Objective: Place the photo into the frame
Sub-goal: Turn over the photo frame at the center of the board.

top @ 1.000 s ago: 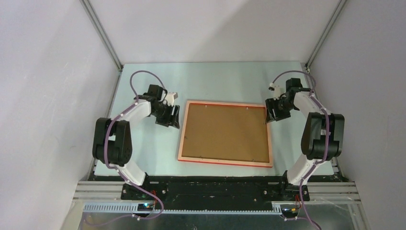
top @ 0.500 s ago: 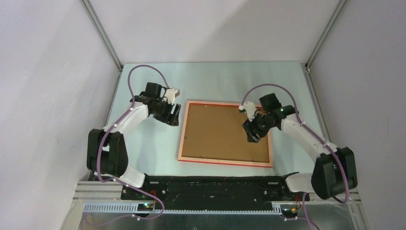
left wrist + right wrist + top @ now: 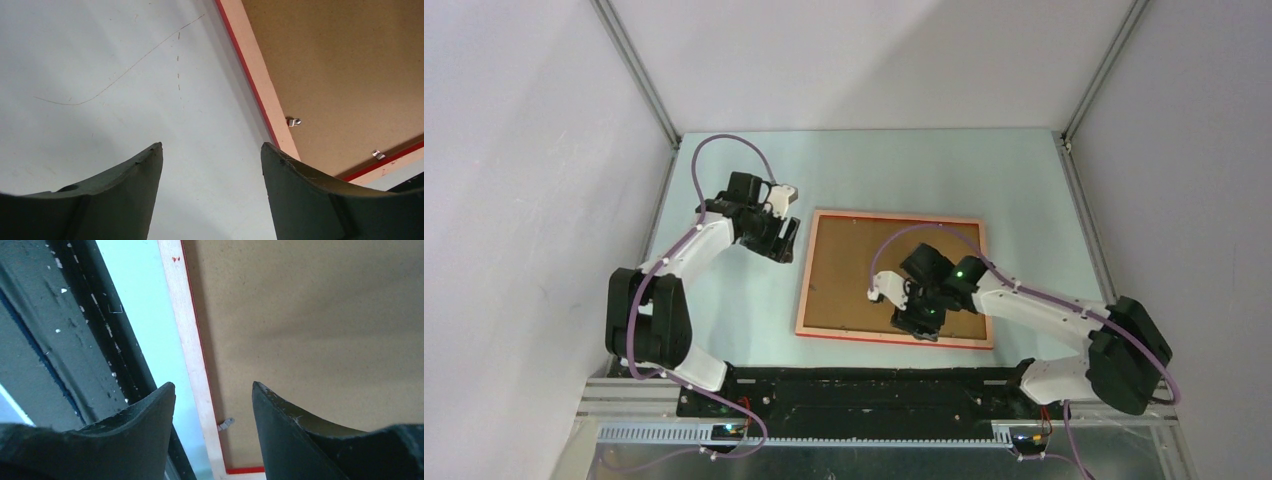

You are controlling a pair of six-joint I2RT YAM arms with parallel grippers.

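The frame (image 3: 894,217) lies face down mid-table, its pale orange-pink back up and a red edge showing. The brown backing board (image 3: 864,265) sits inside it. The photo is hidden. My left gripper (image 3: 786,240) is open and empty over bare table beside the frame's far left corner; its wrist view shows the gripper (image 3: 212,146), the rim (image 3: 255,65) and the board (image 3: 340,65). My right gripper (image 3: 914,325) is open and empty over the frame's near edge; its wrist view shows the gripper (image 3: 213,384) straddling the rim (image 3: 187,330) and the board (image 3: 310,315).
Small metal clips (image 3: 226,424) (image 3: 294,121) stick out over the board's edges. The black base rail (image 3: 874,390) runs along the table's near edge, close behind the frame's near side (image 3: 60,340). Enclosure walls stand left, right and at the back.
My right arm has swung from the frame's far right corner across the board to its near edge. My left gripper has shifted only slightly beside the far left corner.
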